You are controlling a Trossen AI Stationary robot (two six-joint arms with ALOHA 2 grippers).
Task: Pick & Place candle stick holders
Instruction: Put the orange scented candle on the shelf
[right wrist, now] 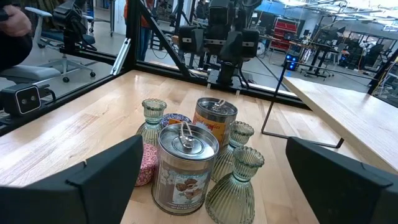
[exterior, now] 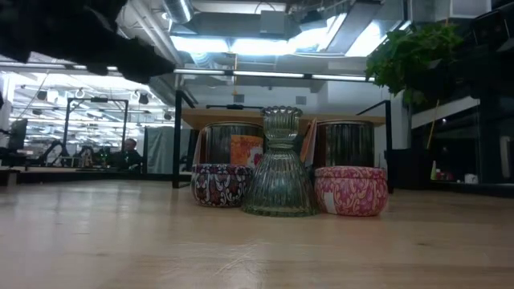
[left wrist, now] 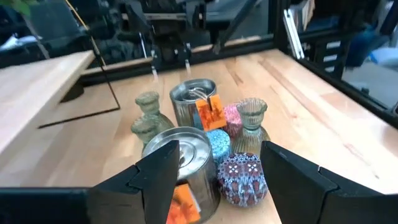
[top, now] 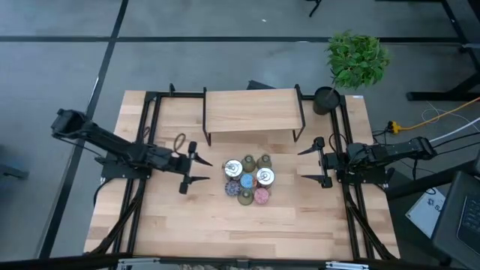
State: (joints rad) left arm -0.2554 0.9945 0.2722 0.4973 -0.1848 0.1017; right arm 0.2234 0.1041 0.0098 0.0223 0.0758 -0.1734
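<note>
The candle stick holders stand bunched on their bases at the table's middle [top: 248,180]. There are two silvery cans [top: 233,168] [top: 265,177], three olive-green vases [top: 248,160] [top: 264,160] [top: 245,197], a blue tin [top: 247,182], a purple tin [top: 232,187] and a pink tin [top: 261,196]. The low view shows the purple tin [exterior: 221,185], one vase [exterior: 279,164] and the pink tin [exterior: 350,190] in front. My left gripper [top: 198,169] is open just left of the bunch, facing it [left wrist: 217,163]. My right gripper [top: 309,164] is open to the right of it, farther off [right wrist: 211,155].
A raised wooden shelf [top: 251,112] on black legs stands just behind the bunch. A black pot [top: 326,99] with a green plant [top: 358,58] is at the far right corner. Black frame rails [top: 142,135] run along both sides. Bare wood lies toward the near edge [top: 240,232].
</note>
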